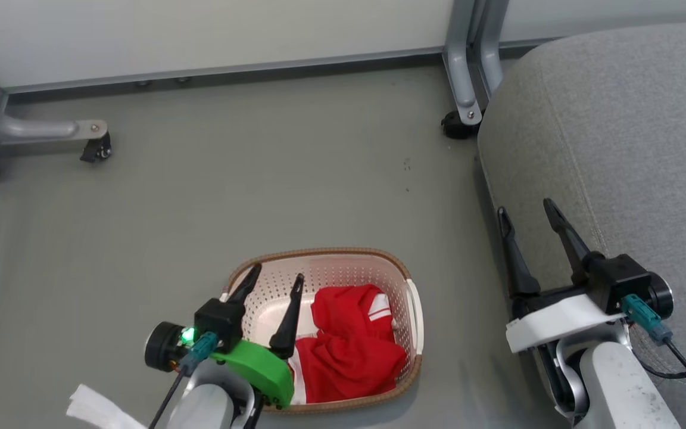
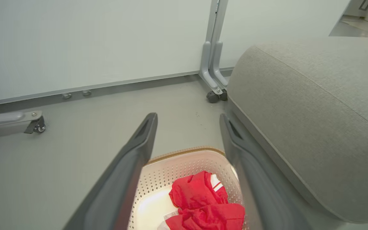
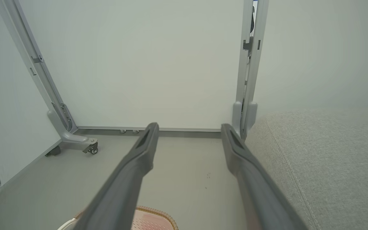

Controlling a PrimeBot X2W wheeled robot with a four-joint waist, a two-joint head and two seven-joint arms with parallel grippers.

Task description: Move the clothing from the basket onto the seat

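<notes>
my left gripper (image 1: 279, 271) has its two fingers spread wide with nothing between them. it hangs over the bare left half of the basket (image 1: 319, 252), short of the load. the red clothing (image 1: 349, 351) lies bunched against the basket's right wall and near edge, one white-striped piece on top. the basket sits on the grey floor (image 1: 200, 196), near the seat (image 1: 617, 149) with a strip of floor between them. my right gripper (image 1: 524, 207) is also spread and empty, over the seat's left edge.

i judge the step in hand to be the reach. i'd slide the left fingers right until they straddle the tallest fold, come down clear of the perforated wall, and close on a thick bunch. then i'd lift straight up so the light basket doesn't come along.
</notes>
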